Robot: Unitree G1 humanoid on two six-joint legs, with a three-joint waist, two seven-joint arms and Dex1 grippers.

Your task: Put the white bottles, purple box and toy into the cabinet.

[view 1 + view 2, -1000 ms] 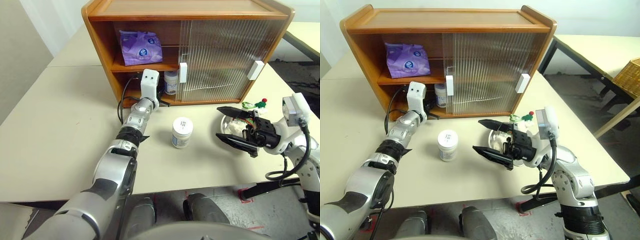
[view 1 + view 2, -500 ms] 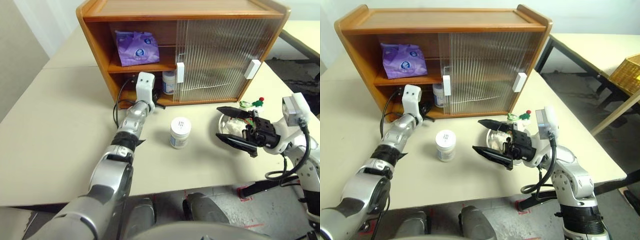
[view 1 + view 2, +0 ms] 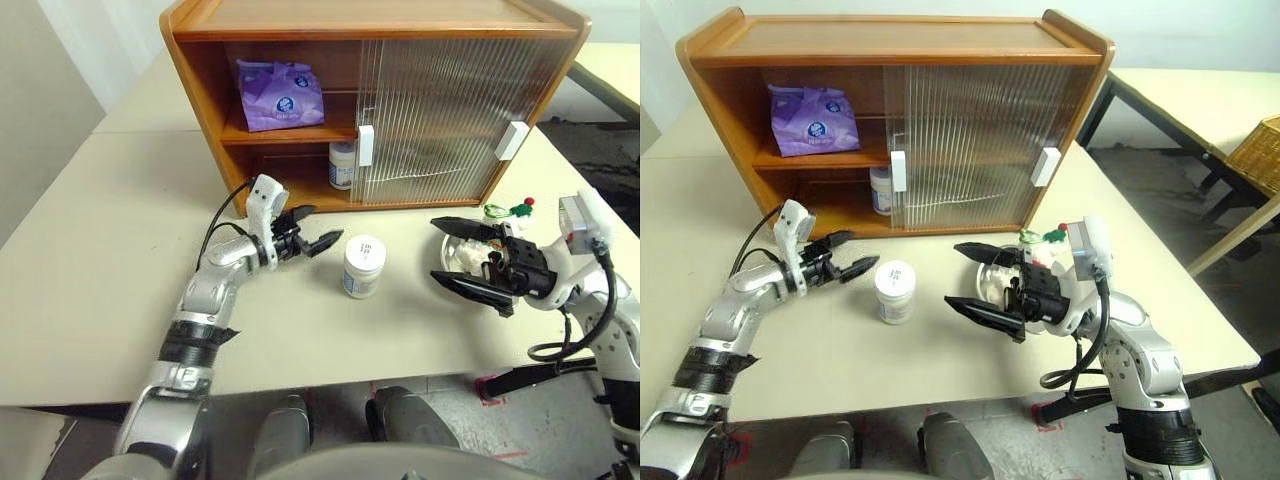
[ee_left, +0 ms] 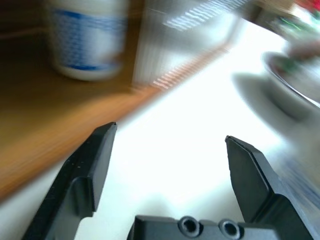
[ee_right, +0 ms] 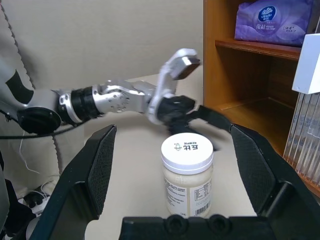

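The wooden cabinet point(image 3: 370, 30) stands at the back with its left half open. The purple box point(image 3: 280, 95) lies on its upper shelf, and one white bottle point(image 3: 342, 165) stands on the lower shelf beside the sliding door. A second white bottle point(image 3: 363, 265) stands on the table in front. My left gripper point(image 3: 322, 225) is open and empty, outside the cabinet just left of that bottle, pointing right. My right gripper point(image 3: 435, 250) is open and empty to the bottle's right, facing it point(image 5: 186, 172). The toy point(image 3: 505, 211) sits behind the right gripper, in a steel bowl.
The steel bowl point(image 3: 990, 285) rests on the table behind my right gripper's fingers. The cabinet's ribbed doors with white handles point(image 3: 366, 145) cover its right half. A second table point(image 3: 1200, 95) and a wicker basket point(image 3: 1260, 150) are off to the right.
My left gripper let go of the bottle on the lower shelf, opened, drew back out of the cabinet and swung to the right over the table. The right arm stayed still.
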